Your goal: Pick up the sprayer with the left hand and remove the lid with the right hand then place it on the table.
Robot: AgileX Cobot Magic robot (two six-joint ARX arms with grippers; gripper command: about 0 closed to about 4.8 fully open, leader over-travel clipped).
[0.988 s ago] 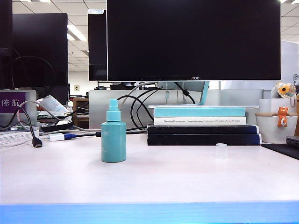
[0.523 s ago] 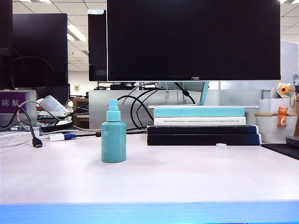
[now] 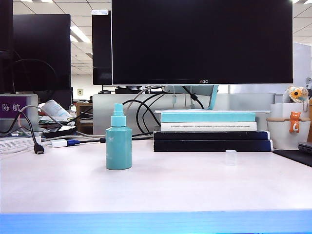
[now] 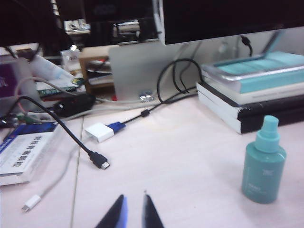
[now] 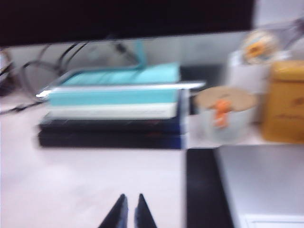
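The pale table (image 3: 185, 187) carries the teal sprayer (image 3: 118, 139) standing upright left of centre, and well to its right the tiny clear lid (image 3: 230, 157) — apart from everything, just in front of a stack of books (image 3: 212, 131). Along the back left lie cables (image 3: 34, 141), a white adapter (image 3: 59, 143) and papers (image 3: 14, 144) — at the far right, a black mat (image 3: 295, 157) and a white pot (image 3: 288, 130).

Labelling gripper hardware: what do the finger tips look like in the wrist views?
Only tips show. Left gripper: two thin black wedge-shaped fingers, one edged with bluish sheen. Right gripper: matching black pointed pair, blurred. No cables or markings visible; neither arm appears in the exterior view.
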